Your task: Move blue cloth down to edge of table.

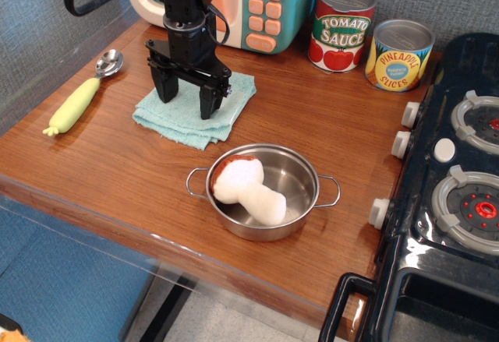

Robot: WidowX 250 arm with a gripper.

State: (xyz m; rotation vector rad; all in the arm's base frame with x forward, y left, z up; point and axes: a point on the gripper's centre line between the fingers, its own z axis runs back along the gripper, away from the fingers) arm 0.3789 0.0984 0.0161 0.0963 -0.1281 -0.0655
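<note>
The blue cloth (184,114), a folded light teal towel, lies on the reddish-brown table (109,171) in front of the toy microwave. My black gripper (187,102) hangs straight down over the cloth's middle. Its two fingers (164,90) are spread apart, with the tips at or just above the cloth. Nothing is held between them. The arm hides the cloth's far middle part.
A steel pot (265,190) with a plush mushroom (245,188) stands near the front edge. A yellow-handled spoon (78,102) lies at the left. The toy microwave (257,3), a tomato sauce can (341,26) and a pineapple can (399,54) line the back. A black toy stove (452,186) is at the right.
</note>
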